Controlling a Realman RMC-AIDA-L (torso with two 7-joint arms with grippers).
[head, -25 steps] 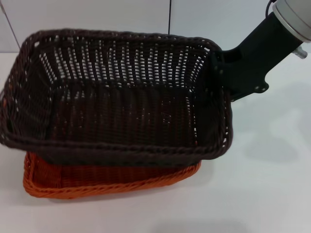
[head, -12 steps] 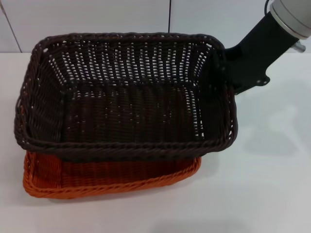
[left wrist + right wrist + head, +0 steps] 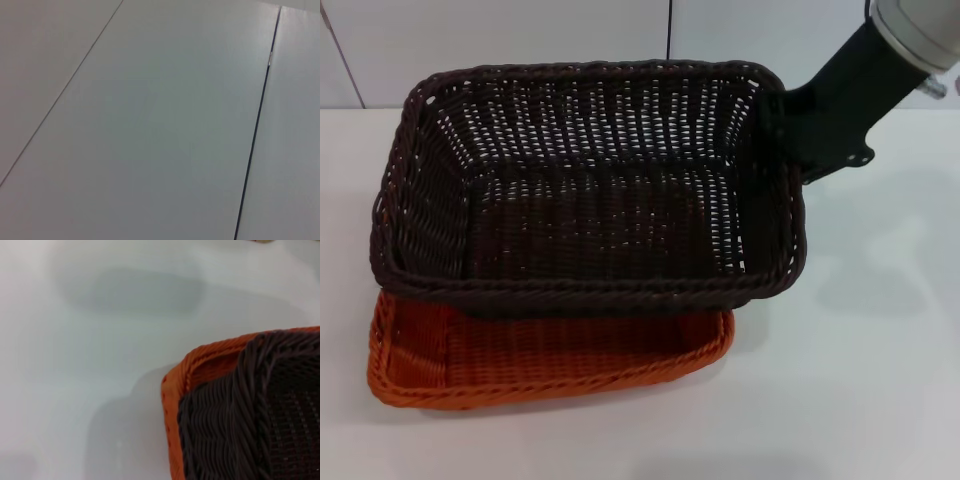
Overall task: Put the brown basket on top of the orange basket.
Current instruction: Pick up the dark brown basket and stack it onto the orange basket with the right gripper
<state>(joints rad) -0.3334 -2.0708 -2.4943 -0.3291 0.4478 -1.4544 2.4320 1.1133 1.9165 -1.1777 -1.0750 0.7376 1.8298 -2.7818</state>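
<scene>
The brown basket [image 3: 590,215] hangs level just above the orange basket [image 3: 540,365] and covers its far part; the orange basket's front and left rim stick out beneath it. I cannot tell whether the two touch. My right gripper [image 3: 782,135] comes in from the upper right and is shut on the brown basket's right rim. In the right wrist view a corner of the brown basket [image 3: 260,410] lies inside the corner of the orange basket [image 3: 175,390]. My left gripper is out of view; its wrist view shows only bare white panels.
The orange basket rests on a white table [image 3: 860,380]. A white panelled wall [image 3: 520,30] stands close behind the baskets. The right arm's shadow [image 3: 865,285] falls on the table to the right.
The brown basket has come down towards the orange basket and levelled out from a tilt. It has shifted a little back and right, so more of the orange basket's front shows.
</scene>
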